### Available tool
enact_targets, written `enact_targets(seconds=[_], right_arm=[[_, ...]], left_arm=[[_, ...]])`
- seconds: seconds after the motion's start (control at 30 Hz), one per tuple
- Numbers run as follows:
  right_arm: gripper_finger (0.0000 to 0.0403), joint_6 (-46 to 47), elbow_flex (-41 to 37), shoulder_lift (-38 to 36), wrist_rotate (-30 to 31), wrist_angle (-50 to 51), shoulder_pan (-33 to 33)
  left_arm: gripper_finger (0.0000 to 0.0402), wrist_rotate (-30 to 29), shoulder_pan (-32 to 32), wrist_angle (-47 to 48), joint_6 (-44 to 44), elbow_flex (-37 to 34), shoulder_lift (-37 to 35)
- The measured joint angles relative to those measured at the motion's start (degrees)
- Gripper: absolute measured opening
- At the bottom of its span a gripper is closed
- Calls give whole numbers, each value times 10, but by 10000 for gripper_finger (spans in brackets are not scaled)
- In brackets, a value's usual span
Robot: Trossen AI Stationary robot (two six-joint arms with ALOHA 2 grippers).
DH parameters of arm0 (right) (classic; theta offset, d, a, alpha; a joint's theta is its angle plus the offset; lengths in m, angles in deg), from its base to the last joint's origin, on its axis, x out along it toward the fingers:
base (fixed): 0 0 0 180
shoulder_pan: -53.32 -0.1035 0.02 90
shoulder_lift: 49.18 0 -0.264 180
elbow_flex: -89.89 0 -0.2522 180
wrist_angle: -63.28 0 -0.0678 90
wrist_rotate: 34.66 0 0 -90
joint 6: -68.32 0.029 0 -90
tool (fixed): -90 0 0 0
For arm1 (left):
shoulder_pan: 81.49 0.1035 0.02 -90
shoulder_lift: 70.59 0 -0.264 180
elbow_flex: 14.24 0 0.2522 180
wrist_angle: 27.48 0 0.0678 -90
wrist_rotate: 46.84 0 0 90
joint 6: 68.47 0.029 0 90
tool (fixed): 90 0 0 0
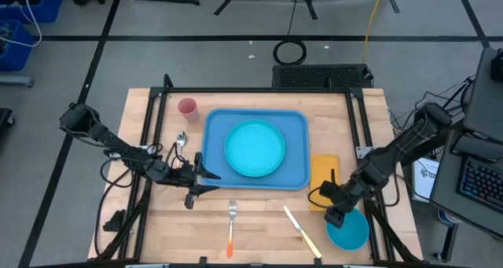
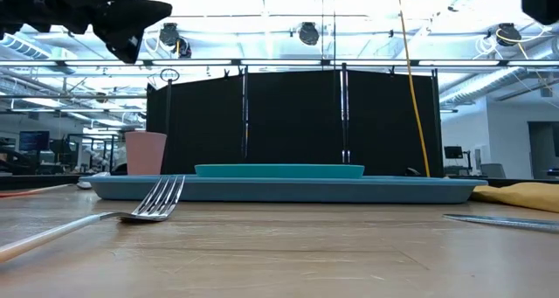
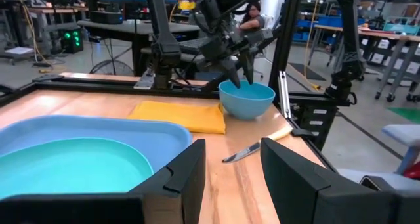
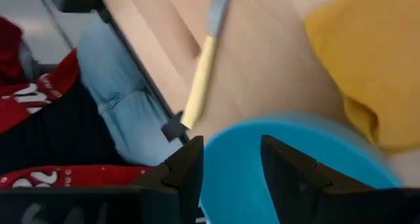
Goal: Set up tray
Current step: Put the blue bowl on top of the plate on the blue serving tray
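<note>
The light-blue tray [image 1: 214, 167] lies mid-table, and the round teal plate [image 1: 255, 147] rests flat on it. My left gripper [image 1: 206, 180] is open, level with the table at the tray's near-left corner [image 3: 172, 133], touching nothing. My right gripper [image 1: 334, 209] is open and points down over the blue bowl [image 1: 350, 230], which stands on the table near the right-near corner. In the left wrist view its fingers [image 3: 234, 71] hang just over the bowl's rim [image 3: 246, 87]. In the right wrist view the bowl [image 4: 295, 161] fills the gap between the fingers. My right gripper comes from above, its open fingertips at the blue bowl's rim [image 3: 226, 87] on the side toward the yellow cloth. I cannot tell whether they touch the rim. The bowl stands upright on the table.
A yellow cloth [image 1: 324, 172] lies right of the tray. A knife [image 1: 301, 231] and an orange-handled fork [image 1: 232, 225] lie near the near edge. A pink cup [image 1: 187, 107] and a spoon [image 1: 180, 140] sit left of the tray. Black frame rails border the table.
</note>
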Motion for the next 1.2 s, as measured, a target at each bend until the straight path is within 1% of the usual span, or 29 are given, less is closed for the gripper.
enact_targets(seconds=[0.13,0.33,0.67,0.87,1.2], right_arm=[[144,36,0,6,22,-2,-25],[144,61,0,34,21,-8,-46],[144,63,0,68,21,-72,-46],[144,62,0,86,18,-72,-45],[144,61,0,88,21,-81,-45]], left_arm=[[150,-4,0,0,14,0,0],[150,-5,8,0,14,0,0],[150,-4,12,1,11,0,0],[150,-4,12,2,12,0,0],[150,-4,12,19,3,0,0]])
